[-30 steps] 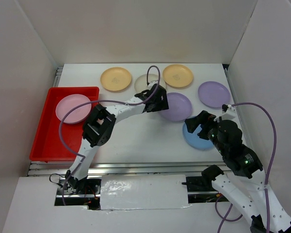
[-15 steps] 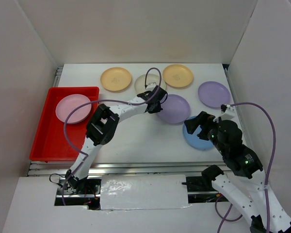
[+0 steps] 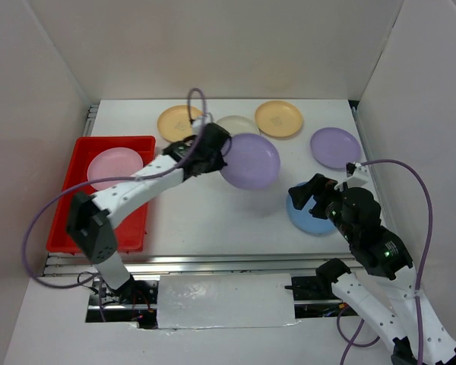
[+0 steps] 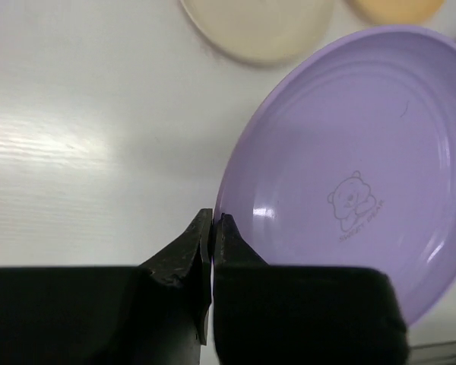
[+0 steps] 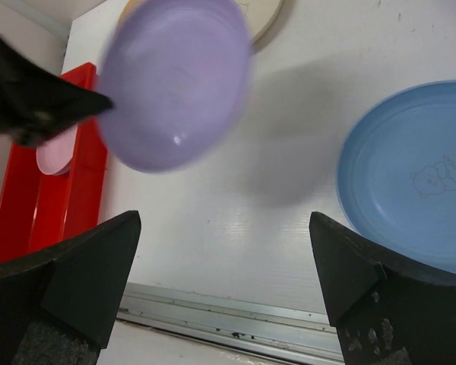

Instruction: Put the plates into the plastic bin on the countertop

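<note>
My left gripper (image 3: 220, 151) (image 4: 213, 221) is shut on the rim of a purple plate (image 3: 251, 161) (image 4: 342, 175) (image 5: 175, 84), which hangs tilted above the white countertop (image 3: 205, 217). The red plastic bin (image 3: 74, 224) (image 5: 53, 201) stands at the left, and a pink plate (image 3: 114, 168) lies in its far end. My right gripper (image 3: 310, 195) (image 5: 226, 228) is open over the left edge of a blue plate (image 3: 310, 219) (image 5: 410, 182), with nothing between its fingers. Two orange-yellow plates (image 3: 180, 122) (image 3: 279, 118), a cream plate (image 3: 238, 125) (image 4: 258, 26) and a second purple plate (image 3: 335, 147) lie along the back.
White walls (image 3: 30, 137) close in the countertop on the left, back and right. A metal rail (image 3: 213, 263) (image 5: 235, 323) runs along the near edge. Purple cables (image 3: 53, 205) loop from both arms.
The left gripper shut on the purple plate's rim, lifted it off the countertop and carried it left. The left arm's elbow swung out over the bin. The right arm stayed still.
</note>
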`<state>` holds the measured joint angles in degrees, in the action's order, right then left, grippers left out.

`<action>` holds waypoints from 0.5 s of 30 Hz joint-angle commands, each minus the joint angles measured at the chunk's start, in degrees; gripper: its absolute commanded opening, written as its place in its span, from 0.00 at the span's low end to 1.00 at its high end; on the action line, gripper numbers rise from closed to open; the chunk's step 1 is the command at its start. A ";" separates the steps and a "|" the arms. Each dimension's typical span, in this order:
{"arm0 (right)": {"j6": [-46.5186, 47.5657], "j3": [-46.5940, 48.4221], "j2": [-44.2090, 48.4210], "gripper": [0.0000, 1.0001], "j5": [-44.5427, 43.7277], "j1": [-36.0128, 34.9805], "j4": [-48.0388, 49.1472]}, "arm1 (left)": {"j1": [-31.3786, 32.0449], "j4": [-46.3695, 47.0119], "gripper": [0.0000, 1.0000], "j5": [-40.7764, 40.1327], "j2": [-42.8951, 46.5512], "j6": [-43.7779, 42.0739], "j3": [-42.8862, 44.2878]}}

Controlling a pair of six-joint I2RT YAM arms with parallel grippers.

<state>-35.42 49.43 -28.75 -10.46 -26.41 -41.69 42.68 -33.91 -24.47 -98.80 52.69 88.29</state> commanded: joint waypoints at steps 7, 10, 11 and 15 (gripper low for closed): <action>0.52 -3.28 -3.94 1.00 6.24 0.84 6.62 | -36.28 -4.77 0.00 -1.38 20.83 0.67 -12.94; 1.05 -3.90 -4.56 1.00 6.94 0.84 6.80 | -47.89 -3.18 0.00 1.44 21.11 0.14 -16.48; 1.31 -3.82 -4.47 1.00 7.12 0.92 6.80 | -50.04 -3.09 0.00 2.31 20.50 0.05 -16.92; 2.28 -3.73 -4.56 1.00 7.38 1.10 6.36 | -57.43 -2.20 0.00 3.73 15.15 -1.19 -16.06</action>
<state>-34.76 45.32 -33.54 -3.88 -25.78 -38.20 -12.10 -37.91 -23.68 -81.52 52.27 70.08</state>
